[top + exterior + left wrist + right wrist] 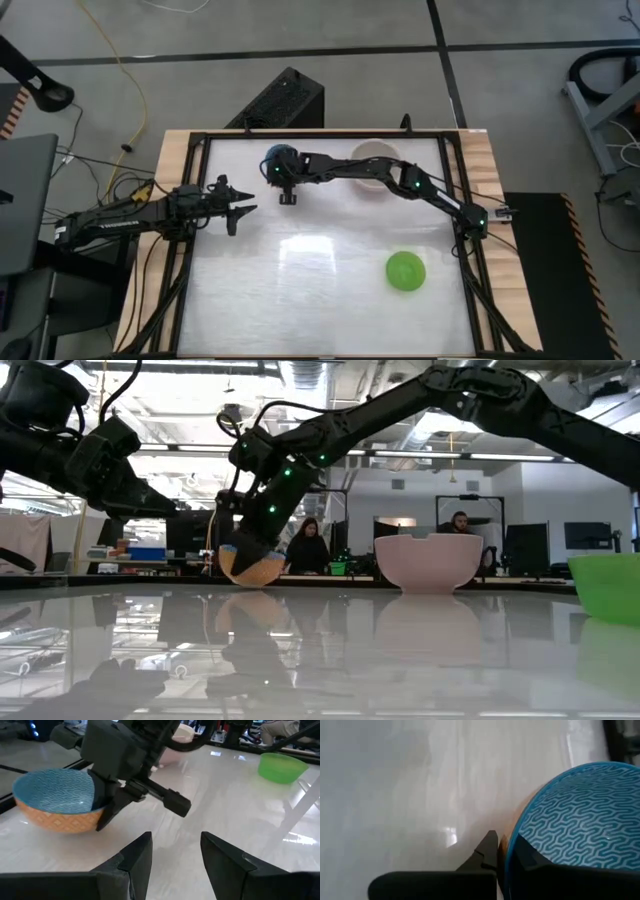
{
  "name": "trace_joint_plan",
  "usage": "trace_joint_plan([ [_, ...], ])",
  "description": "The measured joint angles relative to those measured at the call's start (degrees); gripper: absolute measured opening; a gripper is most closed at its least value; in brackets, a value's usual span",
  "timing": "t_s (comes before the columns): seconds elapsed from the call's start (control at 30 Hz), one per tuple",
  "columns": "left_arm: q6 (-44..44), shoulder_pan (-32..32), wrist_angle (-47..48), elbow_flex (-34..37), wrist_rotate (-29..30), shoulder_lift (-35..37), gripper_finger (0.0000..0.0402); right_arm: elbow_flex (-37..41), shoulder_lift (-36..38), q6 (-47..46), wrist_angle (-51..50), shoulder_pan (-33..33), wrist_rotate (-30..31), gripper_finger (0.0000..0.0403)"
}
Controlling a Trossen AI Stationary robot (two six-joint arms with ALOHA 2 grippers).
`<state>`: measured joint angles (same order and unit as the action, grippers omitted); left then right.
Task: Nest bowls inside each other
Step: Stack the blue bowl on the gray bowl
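Observation:
A blue bowl (279,158), blue-patterned inside and orange outside, sits at the far middle of the table; it also shows in the left wrist view (52,800). My right gripper (284,178) reaches across from the right and is shut on its rim. A pale pink bowl (428,563) stands upright on its base at the far right, partly under the right arm. A green bowl (405,270) stands upright at the near right. My left gripper (240,208) waits open at the table's left, clear of everything. My right gripper pinches the blue bowl's rim (514,840) on the bowl's near-right side, one finger (487,851) outside the wall and the other (535,862) inside. The fingers slant down from the table's right. The bowl's base looks to be on the table (250,582).
The table has a black frame rail (190,200) along its edges. Open white tabletop (300,280) lies between the bowls and the near edge. People sit behind the table in the low view (308,545).

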<state>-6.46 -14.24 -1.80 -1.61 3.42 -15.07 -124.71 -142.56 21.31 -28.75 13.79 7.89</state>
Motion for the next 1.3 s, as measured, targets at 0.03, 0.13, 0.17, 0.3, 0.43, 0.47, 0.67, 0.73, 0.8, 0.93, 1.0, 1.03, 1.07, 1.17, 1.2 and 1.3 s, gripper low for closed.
trace_joint_plan([
  [0.03,0.0,0.0,0.0,0.0,0.0,0.0,0.0158,-0.7,0.0,-0.5,-1.4,-0.1,0.2,0.0022],
  [0.13,0.0,0.0,0.0,0.0,0.0,0.0,0.0158,-3.9,0.0,-1.7,-4.3,-0.7,1.6,0.0022],
  [0.17,0.0,0.0,0.0,0.0,0.0,0.0,0.0158,-5.1,0.1,-2.4,-5.4,-1.0,1.6,0.0022],
  [0.3,0.0,0.0,0.1,0.0,0.0,0.0,0.0158,-7.8,2.4,-3.5,-11.1,-2.8,1.7,0.0022],
  [0.43,0.0,0.0,0.6,0.0,0.0,0.0,0.0158,-7.9,7.2,-4.7,-16.8,-4.4,2.2,0.0022],
  [0.47,0.0,0.0,0.9,0.0,0.0,0.0,0.0158,-7.9,8.7,-5.3,-19.2,-4.5,2.5,0.0022],
  [0.67,0.0,0.0,1.3,0.0,0.0,0.1,0.0158,-4.0,16.6,-9.8,-31.4,-4.8,8.6,0.0022],
  [0.73,-0.1,0.0,1.3,0.0,0.0,0.1,0.0158,0.6,21.1,-11.9,-33.2,-5.0,10.7,0.0022],
  [0.8,-0.1,0.0,1.3,0.0,0.0,0.1,0.0158,7.3,26.7,-14.5,-33.5,-4.9,10.7,0.0022],
  [0.93,-0.2,0.0,1.3,0.0,-0.1,0.0,0.0158,26.3,39.8,-19.8,-26.8,-4.0,10.7,0.0022],
  [1.0,-0.2,0.0,1.3,0.0,-0.1,0.1,0.0158,36.2,46.0,-22.5,-21.1,-2.8,10.4,0.0022],
  [1.03,-0.2,0.0,1.3,0.0,-0.1,0.1,0.0158,40.7,48.8,-24.0,-18.7,-2.1,10.4,0.0022],
  [1.07,-0.2,0.0,1.3,0.0,-0.1,0.1,0.0158,44.7,51.3,-25.4,-16.7,-1.4,10.4,0.0022],
  [1.17,-0.2,0.0,1.3,0.0,-0.1,0.1,0.0158,53.2,56.2,-28.4,-11.7,0.6,10.3,0.0022],
  [1.2,-0.2,0.0,1.3,0.0,-0.1,0.1,0.0158,54.9,56.9,-29.0,-11.2,1.1,10.3,0.0022],
  [1.3,-0.3,0.0,1.3,0.0,0.0,0.1,0.0158,57.7,57.6,-30.0,-10.5,2.5,9.5,0.0022],
])
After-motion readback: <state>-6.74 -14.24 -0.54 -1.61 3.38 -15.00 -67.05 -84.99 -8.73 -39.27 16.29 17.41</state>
